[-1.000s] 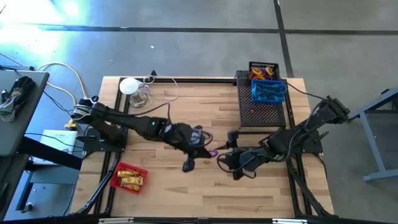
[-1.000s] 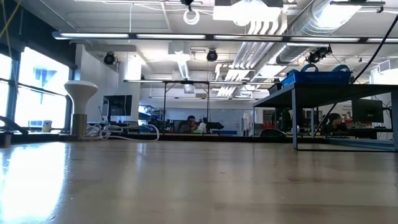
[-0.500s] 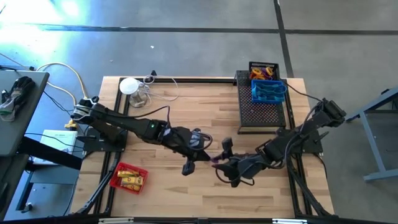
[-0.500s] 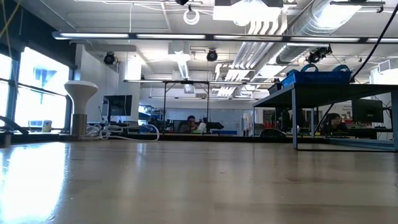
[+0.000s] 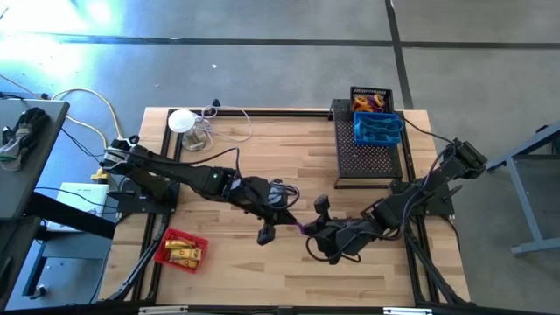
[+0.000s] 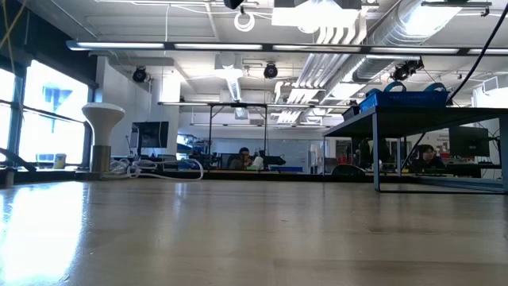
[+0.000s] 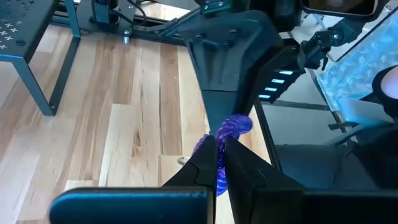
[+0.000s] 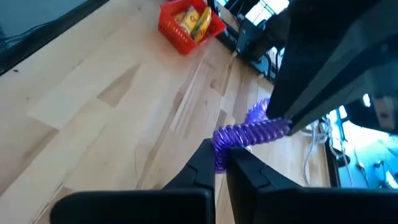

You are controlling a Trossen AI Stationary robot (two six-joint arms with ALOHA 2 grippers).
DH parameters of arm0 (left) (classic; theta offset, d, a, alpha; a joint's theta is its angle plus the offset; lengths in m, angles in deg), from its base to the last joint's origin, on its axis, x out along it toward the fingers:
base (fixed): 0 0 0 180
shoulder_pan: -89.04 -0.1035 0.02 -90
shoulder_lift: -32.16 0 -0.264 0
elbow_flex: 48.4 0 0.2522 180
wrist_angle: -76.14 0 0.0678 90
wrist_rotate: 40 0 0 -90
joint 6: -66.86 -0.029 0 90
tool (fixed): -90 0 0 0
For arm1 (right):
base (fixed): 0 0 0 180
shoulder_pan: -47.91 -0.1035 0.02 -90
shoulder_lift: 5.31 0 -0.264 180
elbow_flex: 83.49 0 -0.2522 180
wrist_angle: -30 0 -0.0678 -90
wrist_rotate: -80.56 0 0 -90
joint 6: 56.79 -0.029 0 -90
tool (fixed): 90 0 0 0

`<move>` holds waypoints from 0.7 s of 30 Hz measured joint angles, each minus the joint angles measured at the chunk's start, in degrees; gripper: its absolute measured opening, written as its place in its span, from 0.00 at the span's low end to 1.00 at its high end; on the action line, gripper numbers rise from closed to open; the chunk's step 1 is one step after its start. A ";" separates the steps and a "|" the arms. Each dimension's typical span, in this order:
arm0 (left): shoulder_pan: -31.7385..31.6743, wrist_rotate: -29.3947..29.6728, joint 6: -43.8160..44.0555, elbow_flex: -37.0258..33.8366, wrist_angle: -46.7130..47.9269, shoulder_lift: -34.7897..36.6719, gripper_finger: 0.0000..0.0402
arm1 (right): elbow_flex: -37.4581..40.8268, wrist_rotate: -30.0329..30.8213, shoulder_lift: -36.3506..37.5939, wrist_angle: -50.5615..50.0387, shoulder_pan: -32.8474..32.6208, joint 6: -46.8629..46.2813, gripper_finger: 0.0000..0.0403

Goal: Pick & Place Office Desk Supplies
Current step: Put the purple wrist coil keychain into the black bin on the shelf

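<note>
Only the wrist views show the purple coil (image 8: 252, 132) clearly: the left hand (image 7: 219, 163) and the right hand (image 8: 219, 163) each pinch one end of it, fingers pressed together; from above it is just a purple fleck (image 5: 302, 227), seemingly clear of the wood. Both arms reach well above the bench toward the middle of the bench (image 5: 227, 271), hands nearly meeting. A red basket (image 5: 181, 249) sits near left, a blue basket (image 5: 377, 129) far right. The low view shows bare bench top and a workshop with seated people.
</note>
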 joint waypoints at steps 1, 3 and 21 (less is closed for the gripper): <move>0.00 0.00 -0.01 0.00 0.01 0.00 0.02 | -0.02 0.05 0.00 -0.61 0.00 -0.94 0.02; 0.01 0.09 -0.01 0.00 0.02 0.00 0.02 | -0.02 0.27 0.00 -1.83 0.00 -2.72 0.02; 4.55 2.83 -0.60 0.02 -0.39 0.02 0.41 | -0.04 -1.72 0.02 -13.36 -0.34 -12.70 0.01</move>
